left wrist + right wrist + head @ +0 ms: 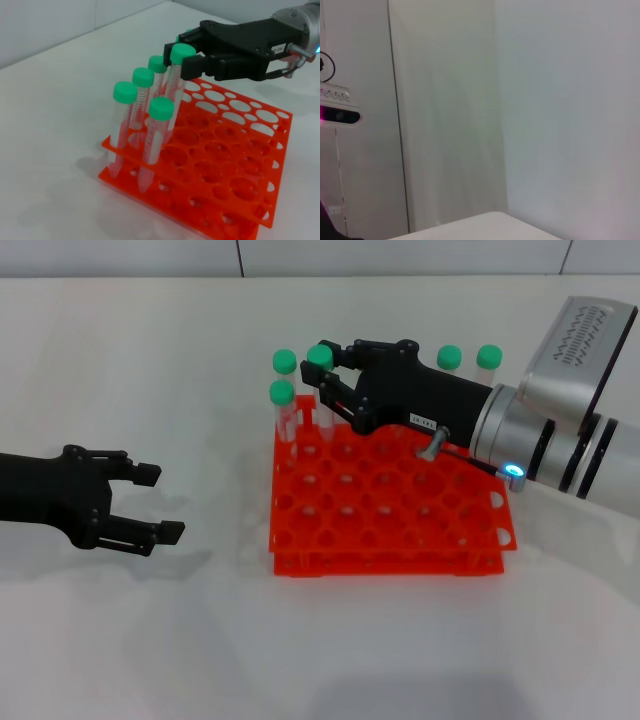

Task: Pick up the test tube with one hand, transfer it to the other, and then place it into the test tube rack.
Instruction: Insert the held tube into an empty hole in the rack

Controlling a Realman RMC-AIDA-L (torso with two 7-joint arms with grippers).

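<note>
The test tube, clear with a green cap, stands tilted over the back left corner of the orange-red test tube rack. Its lower end reaches down among the rack's holes. My right gripper, black with a white label, is shut on it just below the cap. In the left wrist view the same gripper pinches the tube above the rack. My left gripper hovers open and empty over the table, well left of the rack. The right wrist view shows a wall, a mounted camera and the table edge.
Two more green-capped tubes stand in the rack's left corner beside the held one. Two others show behind my right arm. In the left wrist view several capped tubes lean in the near holes.
</note>
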